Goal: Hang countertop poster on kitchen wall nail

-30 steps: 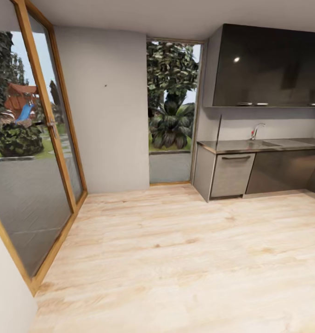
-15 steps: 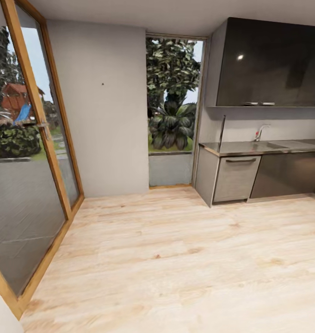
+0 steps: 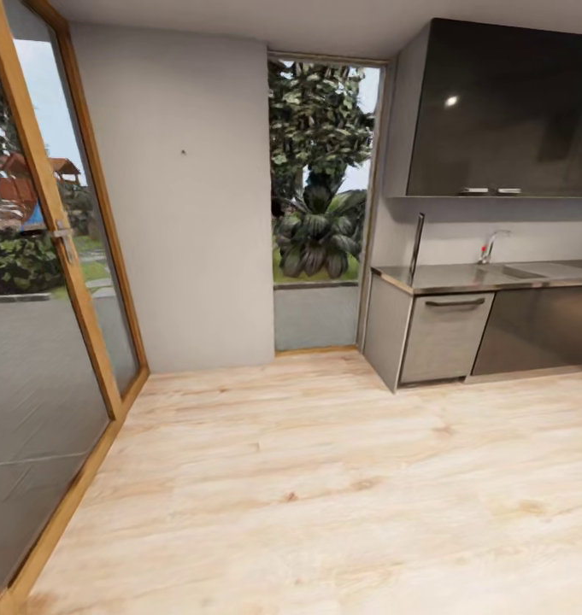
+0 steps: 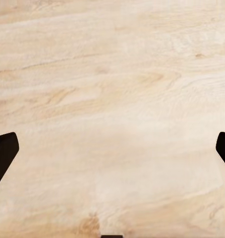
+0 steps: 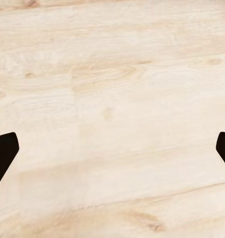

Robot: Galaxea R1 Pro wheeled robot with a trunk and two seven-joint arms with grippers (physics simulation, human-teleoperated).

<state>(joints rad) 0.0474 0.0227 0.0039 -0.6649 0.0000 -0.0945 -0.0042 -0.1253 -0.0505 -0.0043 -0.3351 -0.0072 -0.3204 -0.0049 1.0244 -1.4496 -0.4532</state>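
Kitchen corner seen from the robot's head, with both wrist cameras facing the floor.

A pale grey wall (image 3: 201,213) carries one small dark nail (image 3: 184,152) high up, between a wood-framed glass door (image 3: 43,282) and a tall window (image 3: 318,201) with plants outside. The steel countertop (image 3: 461,277) runs along the right side, with a chrome tap (image 3: 490,245) beside its sink, grey cabinet fronts (image 3: 444,335) below and glossy dark upper cabinets (image 3: 504,111) above. At the countertop's near end a thin dark upright strip (image 3: 416,237) stands against the wall; whether this is the poster seen edge-on cannot be told. Pale wood floor (image 3: 325,478) covers the foreground. The left gripper (image 4: 112,151) and the right gripper (image 5: 112,151) each have their dark fingertips spread wide apart, with nothing but floorboards between them.
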